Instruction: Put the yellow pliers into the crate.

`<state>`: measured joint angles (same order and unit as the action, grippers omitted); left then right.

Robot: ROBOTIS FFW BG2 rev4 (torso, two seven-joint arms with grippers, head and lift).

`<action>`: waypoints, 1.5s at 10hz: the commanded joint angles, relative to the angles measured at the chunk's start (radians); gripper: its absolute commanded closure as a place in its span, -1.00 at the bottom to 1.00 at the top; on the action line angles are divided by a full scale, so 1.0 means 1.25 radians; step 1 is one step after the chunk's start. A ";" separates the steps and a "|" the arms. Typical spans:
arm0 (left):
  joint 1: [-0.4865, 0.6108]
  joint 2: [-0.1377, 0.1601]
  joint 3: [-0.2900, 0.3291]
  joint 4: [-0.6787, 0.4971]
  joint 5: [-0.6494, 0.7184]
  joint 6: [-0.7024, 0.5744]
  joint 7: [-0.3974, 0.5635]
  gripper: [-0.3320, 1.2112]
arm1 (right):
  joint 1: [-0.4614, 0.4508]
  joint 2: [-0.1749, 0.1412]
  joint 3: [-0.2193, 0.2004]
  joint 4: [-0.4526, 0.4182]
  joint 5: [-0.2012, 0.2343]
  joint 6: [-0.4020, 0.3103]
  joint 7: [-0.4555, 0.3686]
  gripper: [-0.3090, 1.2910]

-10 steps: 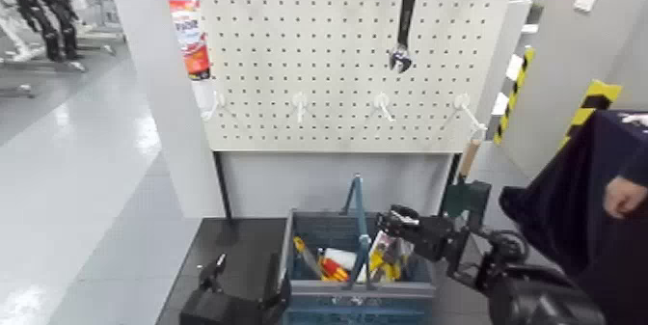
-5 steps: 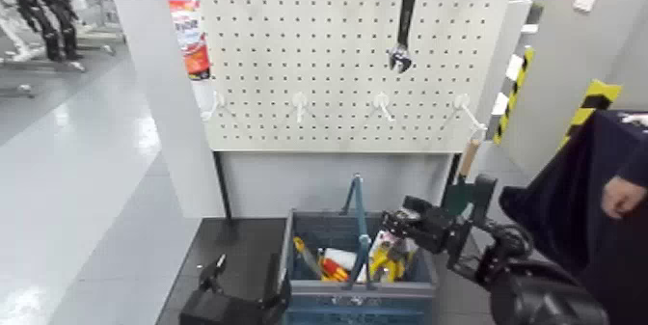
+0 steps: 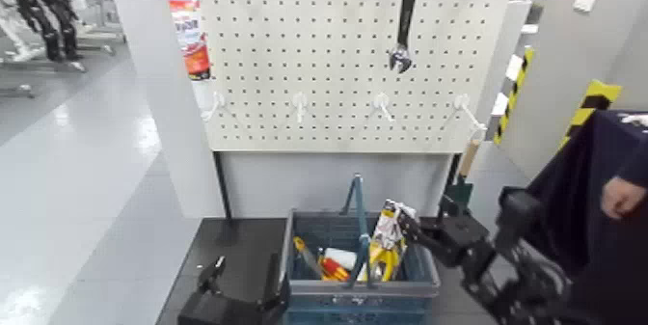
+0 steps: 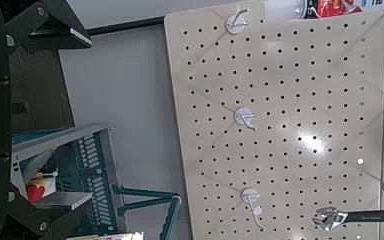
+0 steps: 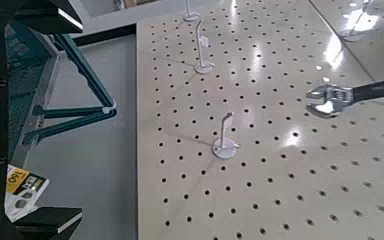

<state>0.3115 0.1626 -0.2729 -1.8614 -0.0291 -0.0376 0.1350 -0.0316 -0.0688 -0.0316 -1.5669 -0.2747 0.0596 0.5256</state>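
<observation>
Pliers (image 3: 386,242) now stand propped in the crate (image 3: 359,288); right jaws (image 3: 417,230), open and empty, have pulled back.

White pegboard (image 3: 318,49) with bare hooks, above and behind the right pincer (image 3: 410,228); black adjustable wrench (image 3: 404,22) hung high above it; red-and-white packet (image 3: 189,28) far upper left.

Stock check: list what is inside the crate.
Head view: in the crate, the yellow pliers on their card lean upright right of the hoop handle; a slim yellow-and-red tool and a white item lie left. The floor below stays hidden.
</observation>
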 commanded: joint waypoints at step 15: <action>0.027 -0.012 0.032 -0.009 0.006 0.002 0.002 -0.29 | 0.494 0.051 0.022 -0.280 0.114 -0.190 -0.289 -0.59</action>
<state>0.3447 0.1472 -0.2332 -1.8730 -0.0215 -0.0353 0.1383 0.5861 -0.0051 -0.0058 -1.9108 -0.1365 -0.1824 0.1657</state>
